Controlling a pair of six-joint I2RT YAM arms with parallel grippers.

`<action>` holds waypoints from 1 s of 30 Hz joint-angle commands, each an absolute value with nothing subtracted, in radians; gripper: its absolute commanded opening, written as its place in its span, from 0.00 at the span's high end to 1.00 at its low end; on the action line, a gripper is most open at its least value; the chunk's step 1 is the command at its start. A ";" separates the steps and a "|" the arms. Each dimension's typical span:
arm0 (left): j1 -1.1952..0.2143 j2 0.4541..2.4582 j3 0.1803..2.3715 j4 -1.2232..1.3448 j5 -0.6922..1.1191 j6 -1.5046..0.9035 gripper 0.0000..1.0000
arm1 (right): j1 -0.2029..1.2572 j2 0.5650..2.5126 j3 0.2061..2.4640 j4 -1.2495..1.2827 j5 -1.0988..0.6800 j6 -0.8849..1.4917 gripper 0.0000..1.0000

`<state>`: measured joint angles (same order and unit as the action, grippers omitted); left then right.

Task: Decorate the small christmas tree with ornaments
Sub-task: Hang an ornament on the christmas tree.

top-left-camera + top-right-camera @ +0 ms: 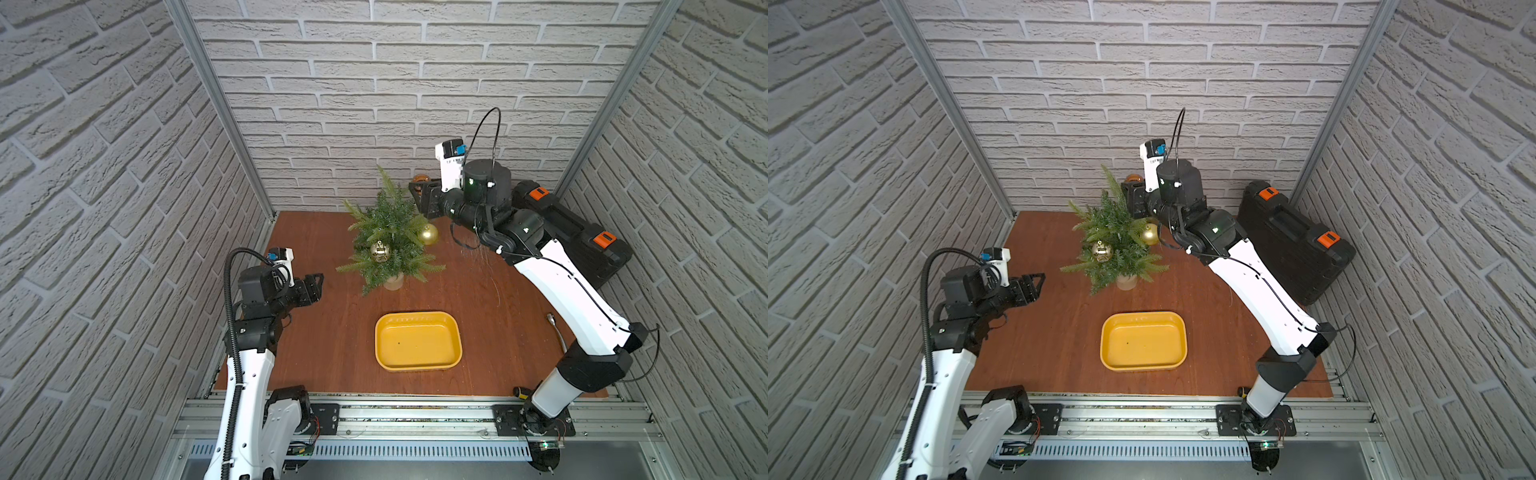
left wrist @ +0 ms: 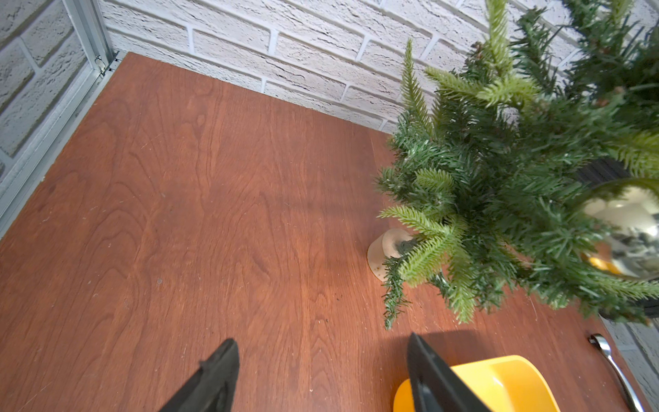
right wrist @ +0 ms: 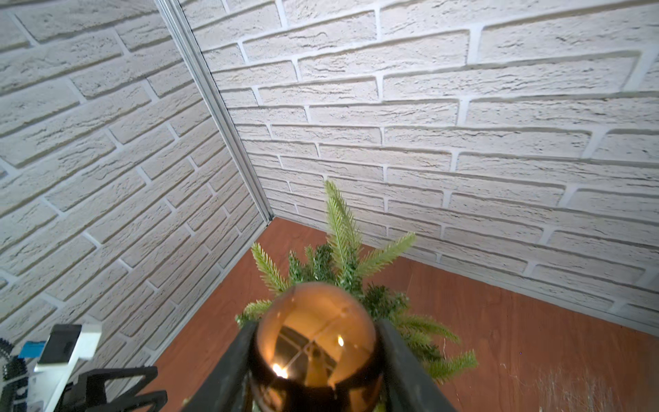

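Observation:
The small christmas tree (image 1: 388, 232) (image 1: 1113, 245) stands in a beige pot (image 1: 393, 282) at the back of the wooden table. A shiny gold ornament (image 1: 380, 250) (image 2: 627, 232) hangs among its front branches. A matte gold ornament (image 1: 428, 234) (image 1: 1149, 235) sits at the tree's right side. My right gripper (image 3: 316, 325) (image 1: 419, 192) is to the right of the treetop (image 3: 338, 228), shut on the amber-brown ornament (image 3: 315, 342) (image 1: 420, 179). My left gripper (image 2: 321, 339) (image 1: 318, 284) hovers left of the tree, open, holding nothing.
A yellow tray (image 1: 417, 345) (image 1: 1142, 345) lies in front of the tree with nothing in it. A black case (image 1: 582, 232) with orange latches leans at the back right. A metal tool (image 1: 555, 328) (image 2: 609, 360) lies by the right arm. Brick walls close three sides.

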<state>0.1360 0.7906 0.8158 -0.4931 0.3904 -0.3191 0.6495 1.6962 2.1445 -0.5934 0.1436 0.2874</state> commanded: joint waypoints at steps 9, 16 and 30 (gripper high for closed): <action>0.204 0.808 0.794 -0.420 0.464 -0.351 0.26 | 0.604 1.760 2.211 -0.603 0.067 0.306 0.52; 0.225 0.817 0.793 -0.413 0.485 -0.359 0.27 | 0.584 1.797 2.235 -0.600 0.051 0.319 0.52; 0.248 0.833 0.794 -0.403 0.511 -0.364 0.27 | 0.555 1.853 2.278 -0.621 0.065 0.322 0.51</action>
<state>0.2375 0.8333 0.8085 -0.4477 0.4881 -0.3607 0.5636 1.8507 2.2501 -0.6369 0.0624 0.3115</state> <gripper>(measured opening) 0.731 0.507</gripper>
